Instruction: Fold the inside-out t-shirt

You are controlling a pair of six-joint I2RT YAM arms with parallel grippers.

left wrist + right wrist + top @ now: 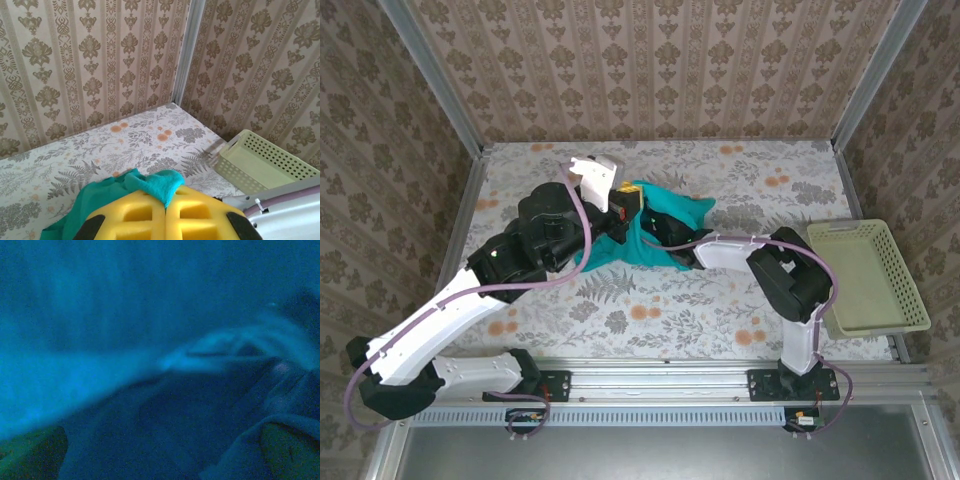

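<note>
The teal inside-out t-shirt is bunched up at the middle of the table, partly lifted. My left gripper is shut on a fold of it; in the left wrist view the yellow pads press together with a teal tip of the t-shirt pinched between them. My right arm reaches left and its gripper end goes under the cloth. In the dim right wrist view the right gripper sits inside the t-shirt, its fingertips wide apart at the lower corners with cloth draped around them.
A pale yellow plastic basket stands at the right edge of the table, seen also as the basket in the left wrist view. Patterned walls and metal corner posts enclose the floral tabletop.
</note>
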